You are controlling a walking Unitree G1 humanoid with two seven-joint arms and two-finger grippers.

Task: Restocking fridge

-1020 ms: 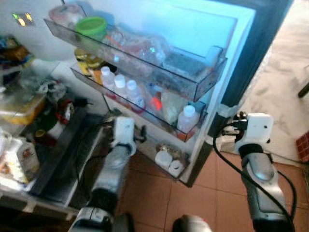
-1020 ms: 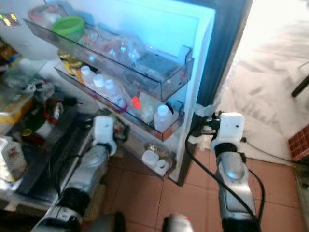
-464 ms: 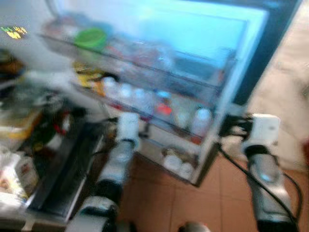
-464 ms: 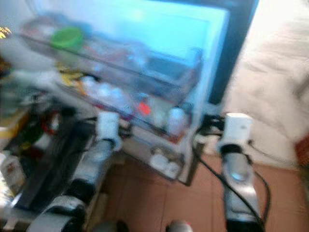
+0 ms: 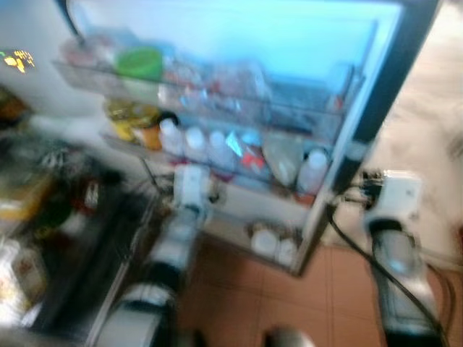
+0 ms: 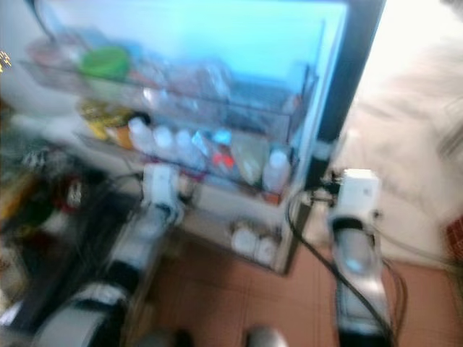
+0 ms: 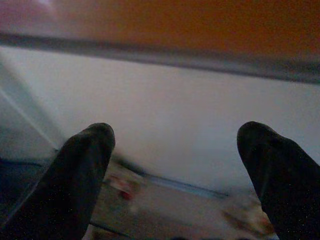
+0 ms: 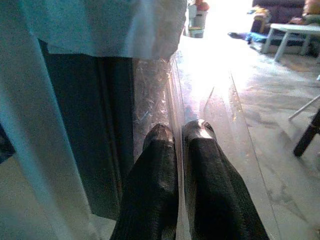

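The fridge door (image 5: 239, 36) stands open in front of me, its racks full. A green bowl (image 5: 139, 61) sits on the upper rack and several white bottles (image 5: 195, 141) on the middle one. Another white bottle (image 5: 312, 170) is at that rack's right end, and small white tubs (image 5: 273, 242) lie in the lowest rack. My left arm (image 5: 192, 186) reaches toward the lower door rack. In the left wrist view my left gripper (image 7: 177, 165) is open and empty before a pale wall. My right arm (image 5: 394, 199) is raised beside the door's outer edge, with my right gripper (image 8: 179, 145) shut.
The fridge's inner shelves (image 5: 43, 195) with food and a dark drawer lie to the left. Terracotta floor tiles (image 5: 246, 296) are below. Clear plastic film (image 8: 165, 95) hangs along the dark door edge. A chair leg (image 8: 307, 132) and a white table (image 8: 290, 32) stand farther off.
The whole picture has shifted and blurred, so the camera has turned; the door racks now face me more squarely. Both arms keep about the same raised pose.
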